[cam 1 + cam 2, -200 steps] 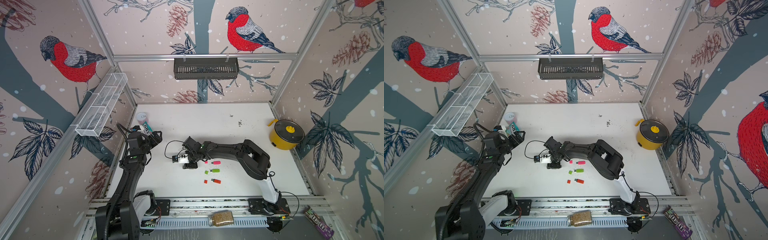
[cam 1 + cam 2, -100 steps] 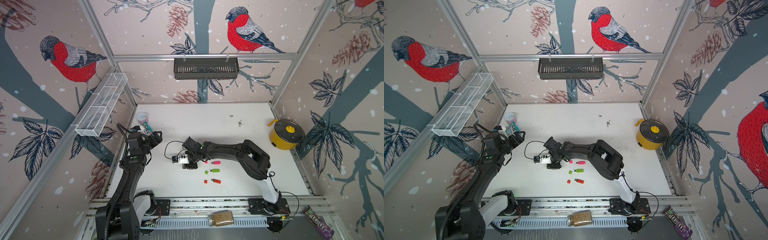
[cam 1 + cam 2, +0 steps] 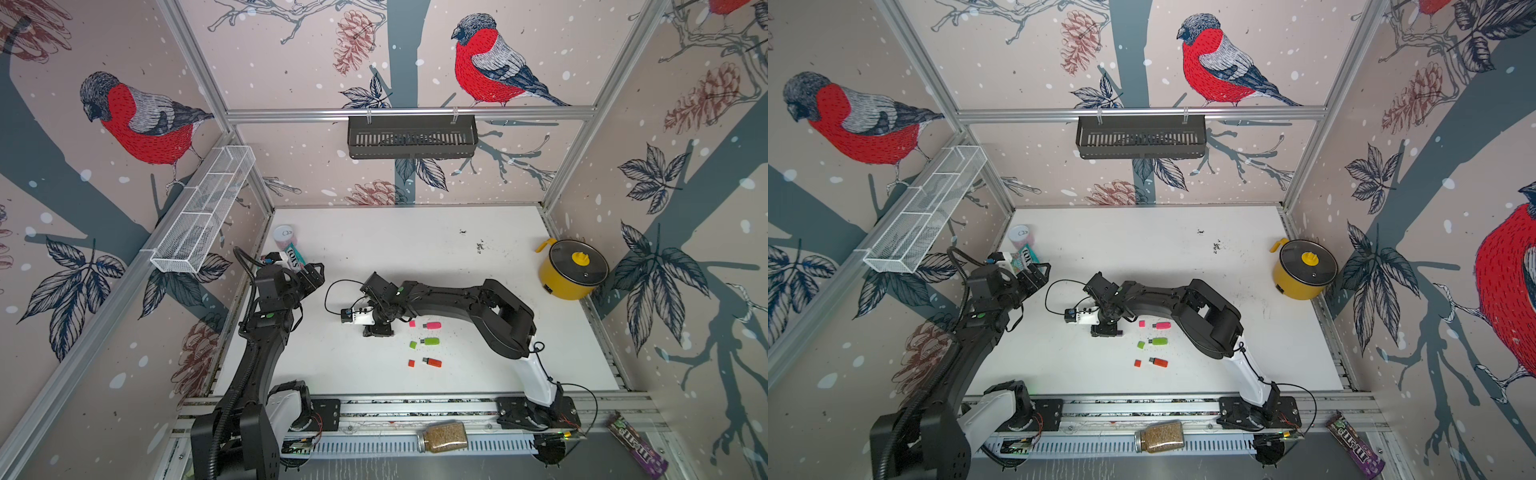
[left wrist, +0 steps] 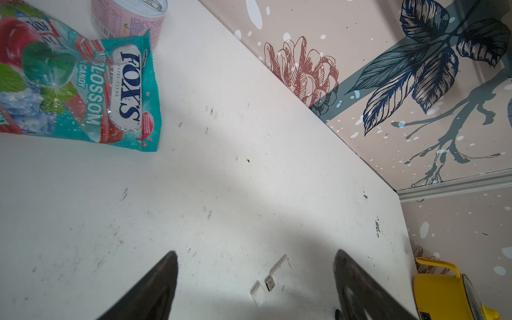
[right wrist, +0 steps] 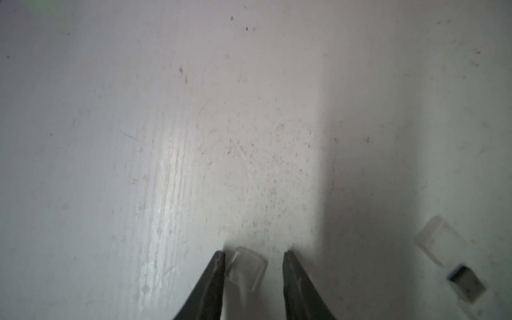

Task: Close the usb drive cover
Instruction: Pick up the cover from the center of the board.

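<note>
Right tool is straddling the clear cap on the bench, spread, one finger touching it, not pinching. White usb drive is lying well apart from the cap. Left tool is hanging spread wide, away from the cap.

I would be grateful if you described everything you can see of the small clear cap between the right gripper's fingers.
The clear cap is a small, translucent, plastic-looking piece, roughly square with rounded corners. It lies on the white table, off the white USB drive, which lies apart to one side. It sits askew between the fingers of the open right gripper, against or nearly against one finger, with a gap to the other.
</note>
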`<state>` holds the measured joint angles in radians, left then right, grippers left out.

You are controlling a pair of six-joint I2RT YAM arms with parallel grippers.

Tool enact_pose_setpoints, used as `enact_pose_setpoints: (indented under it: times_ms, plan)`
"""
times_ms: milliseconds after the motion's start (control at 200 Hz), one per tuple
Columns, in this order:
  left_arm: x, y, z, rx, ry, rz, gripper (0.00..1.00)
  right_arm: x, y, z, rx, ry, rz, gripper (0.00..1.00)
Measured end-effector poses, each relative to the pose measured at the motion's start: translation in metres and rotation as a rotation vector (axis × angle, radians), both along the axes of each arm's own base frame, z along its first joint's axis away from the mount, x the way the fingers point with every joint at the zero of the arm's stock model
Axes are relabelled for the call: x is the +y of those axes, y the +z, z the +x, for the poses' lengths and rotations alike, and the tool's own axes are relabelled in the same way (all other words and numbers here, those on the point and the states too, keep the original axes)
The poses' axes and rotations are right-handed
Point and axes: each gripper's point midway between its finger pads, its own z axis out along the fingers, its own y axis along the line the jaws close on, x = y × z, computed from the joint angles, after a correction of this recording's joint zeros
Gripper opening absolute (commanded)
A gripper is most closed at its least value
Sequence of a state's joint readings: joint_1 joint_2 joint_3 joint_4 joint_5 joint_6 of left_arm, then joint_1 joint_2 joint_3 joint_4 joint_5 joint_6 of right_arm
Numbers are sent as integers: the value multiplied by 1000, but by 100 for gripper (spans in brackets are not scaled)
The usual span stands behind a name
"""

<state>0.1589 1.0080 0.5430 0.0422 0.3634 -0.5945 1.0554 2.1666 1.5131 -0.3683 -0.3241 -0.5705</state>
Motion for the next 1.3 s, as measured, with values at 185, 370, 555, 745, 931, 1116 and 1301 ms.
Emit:
enact_pose_setpoints:
  times_ms: [185, 370, 555, 745, 931, 1116, 1301]
  plan:
    - [0, 0, 0, 0, 0, 0, 86, -2, -1, 0, 16, -28, -23, 37]
    - [0, -1, 0, 1, 1, -1, 87, -2, -2, 1, 37, -57, -47, 42]
    - [0, -1, -1, 3, 1, -2, 87, -4, -2, 3, 40, -96, -65, 43]
    - [0, -4, 0, 12, 2, -5, 86, -5, -2, 4, 46, -123, -74, 40]
    - [0, -4, 0, 13, 2, -6, 86, -5, -3, 4, 47, -134, -84, 41]
    - [0, -5, -1, 15, 3, -8, 86, -6, -3, 4, 49, -148, -90, 36]
    - [0, -6, -1, 16, 3, -8, 86, -5, -4, 3, 49, -145, -93, 30]
